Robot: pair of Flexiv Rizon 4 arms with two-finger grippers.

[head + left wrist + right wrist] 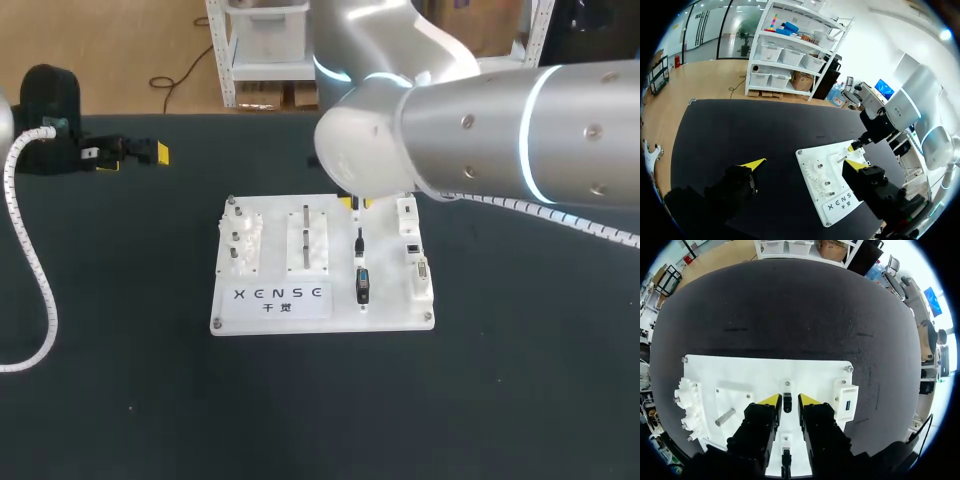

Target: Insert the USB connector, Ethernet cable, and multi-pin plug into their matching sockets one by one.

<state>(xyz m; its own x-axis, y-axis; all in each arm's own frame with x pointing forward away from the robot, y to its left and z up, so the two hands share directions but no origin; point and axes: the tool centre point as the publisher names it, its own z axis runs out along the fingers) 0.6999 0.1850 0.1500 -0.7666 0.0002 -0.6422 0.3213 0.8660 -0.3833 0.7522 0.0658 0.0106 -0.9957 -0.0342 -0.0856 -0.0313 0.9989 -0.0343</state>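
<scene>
**Operator:** Where's my right claw?

**Spotter:** Your right claw [790,399] hangs over the far edge of the white board [340,312], parted only a little. The USB connector [787,404] stands in that gap. A sliver of board shows beside it, so your fingers [771,400] aren't pinching it.

**Operator:** And around it?

**Spotter:** In the head view, the socket block [407,210] sits at 3 o'clock of that claw, by the board's right edge. At 6 o'clock the Ethernet cable [359,240] lies on the board. Further along the same line is the multi-pin plug [362,286]. Both are unplugged, apart from the sockets [412,247] at their 3 o'clock.

**Operator:** And my left?

**Spotter:** Your left claw [133,157] is spread wide and grips nothing. It's well off the board at its 10 o'clock, above the dark surface [120,380].
</scene>
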